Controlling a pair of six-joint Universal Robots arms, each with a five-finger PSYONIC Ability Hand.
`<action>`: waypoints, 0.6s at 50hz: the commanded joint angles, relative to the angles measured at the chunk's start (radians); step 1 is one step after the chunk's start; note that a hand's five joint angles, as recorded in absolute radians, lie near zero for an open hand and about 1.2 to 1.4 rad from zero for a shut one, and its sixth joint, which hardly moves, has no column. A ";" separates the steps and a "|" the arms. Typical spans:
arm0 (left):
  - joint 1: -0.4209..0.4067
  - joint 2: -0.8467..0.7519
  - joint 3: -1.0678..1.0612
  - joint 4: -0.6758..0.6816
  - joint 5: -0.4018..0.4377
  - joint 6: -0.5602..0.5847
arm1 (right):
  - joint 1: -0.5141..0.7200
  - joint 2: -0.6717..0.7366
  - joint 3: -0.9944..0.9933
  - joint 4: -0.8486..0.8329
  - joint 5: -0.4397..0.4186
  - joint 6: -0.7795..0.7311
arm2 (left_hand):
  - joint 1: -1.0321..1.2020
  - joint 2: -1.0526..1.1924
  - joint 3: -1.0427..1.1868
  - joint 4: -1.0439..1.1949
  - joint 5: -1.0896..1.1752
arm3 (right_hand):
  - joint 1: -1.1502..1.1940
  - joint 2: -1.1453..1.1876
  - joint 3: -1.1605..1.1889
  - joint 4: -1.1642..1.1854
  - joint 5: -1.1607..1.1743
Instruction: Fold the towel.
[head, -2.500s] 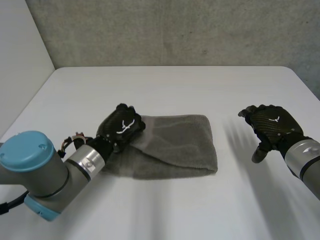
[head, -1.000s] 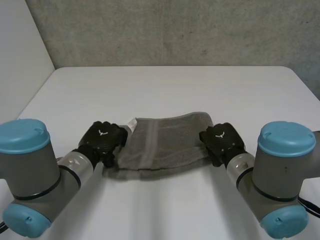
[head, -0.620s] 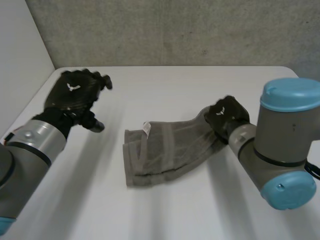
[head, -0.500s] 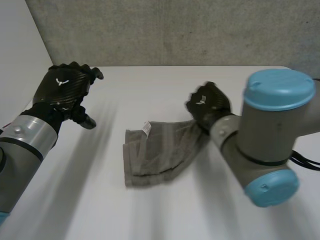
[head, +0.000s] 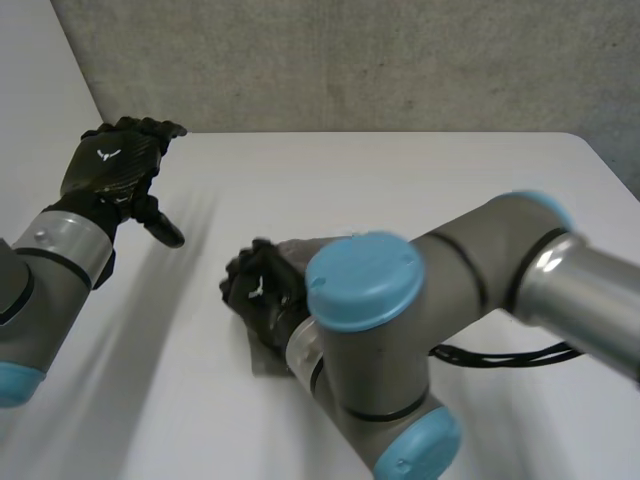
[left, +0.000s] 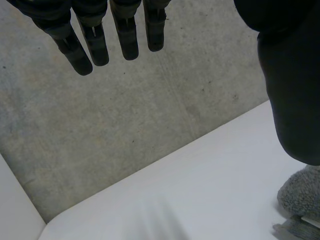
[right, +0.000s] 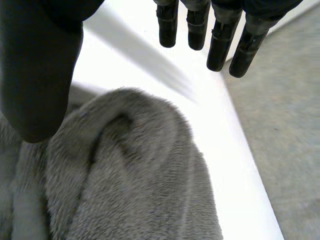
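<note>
Currently, step: the right hand (head: 262, 295) is hovering low over the towel (right: 125, 175); judging by the bunched cloth, folding one end over the other is probably the step in hand.
Towel: it is lying on the white table (head: 420, 180), left of centre in the head view, and the right arm (head: 470, 265) is covering most of it. Under the right palm it is standing up in a rounded, doubled hump rather than lying flat.
Right hand: its fingers are pointing straight out, well apart from the thumb, and gripping nothing. The hump is sitting beneath the palm, just beside the thumb.
Left hand (head: 110, 165): it is hovering at the upper left of the head view, well apart from the towel, with fingers spread straight and nothing in them.
Done: the doubled layers are suggesting at least one fold in place.
Left: the hump is awaiting flattening and the edges squaring. Whether the edges are meeting cannot be told while the arm is covering them.
</note>
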 joint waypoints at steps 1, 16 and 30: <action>-0.072 -0.100 0.118 -0.010 -0.009 -0.065 | -0.135 -0.183 0.076 0.011 -0.011 0.294 | -0.076 -0.057 -0.049 -0.064 -0.199 | -0.057 -0.065 -0.068 -0.075 -0.058; -0.278 -0.393 0.278 -0.118 -0.061 -0.230 | -0.335 -0.131 0.125 0.092 -0.049 0.496 | -0.061 -0.043 -0.034 -0.049 -0.184 | -0.057 -0.065 -0.068 -0.075 -0.058; -0.339 -0.513 0.318 -0.129 -0.098 -0.216 | -0.341 0.017 0.059 0.049 -0.094 0.605 | -0.058 -0.040 -0.031 -0.046 -0.181 | -0.057 -0.065 -0.068 -0.075 -0.058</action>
